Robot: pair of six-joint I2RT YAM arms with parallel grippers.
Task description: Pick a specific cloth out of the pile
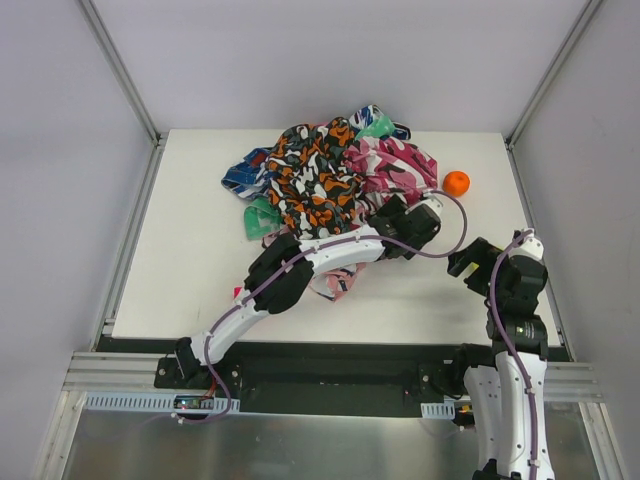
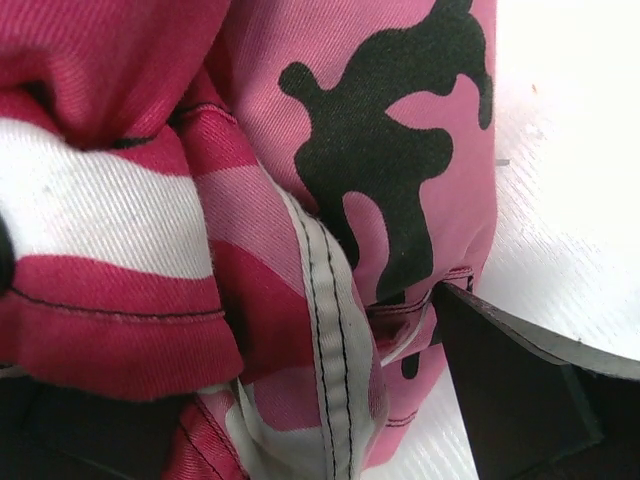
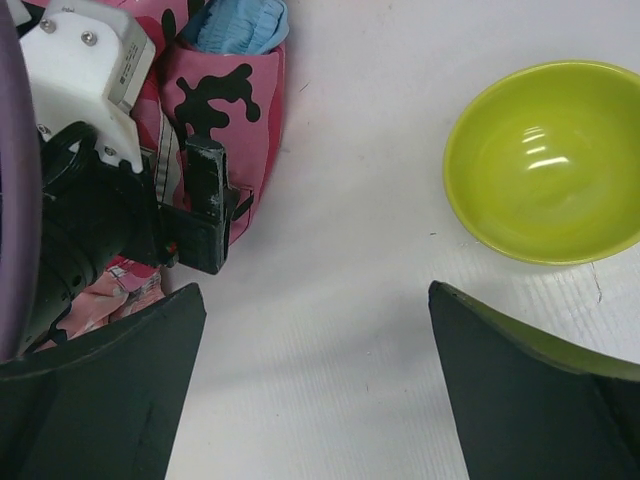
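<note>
The cloth [image 3: 240, 25], light blue, peeks out at the right edge of the pile [image 1: 320, 175], tucked behind a pink camouflage cloth [image 2: 400, 150]. The left hand [image 1: 408, 224] is buried in that pink piece at the same edge, its fingers [image 2: 520, 390] apart with a thick fold between them. I cannot tell whether it pinches. The right hand [image 3: 315, 300] hovers spread wide over the table [image 3: 350, 200], right of the pile.

Robotics lab test cell: white table [image 1: 200, 200], aluminium frame rails [image 1: 119, 65], blank white enclosure walls [image 1: 330, 50].
</note>
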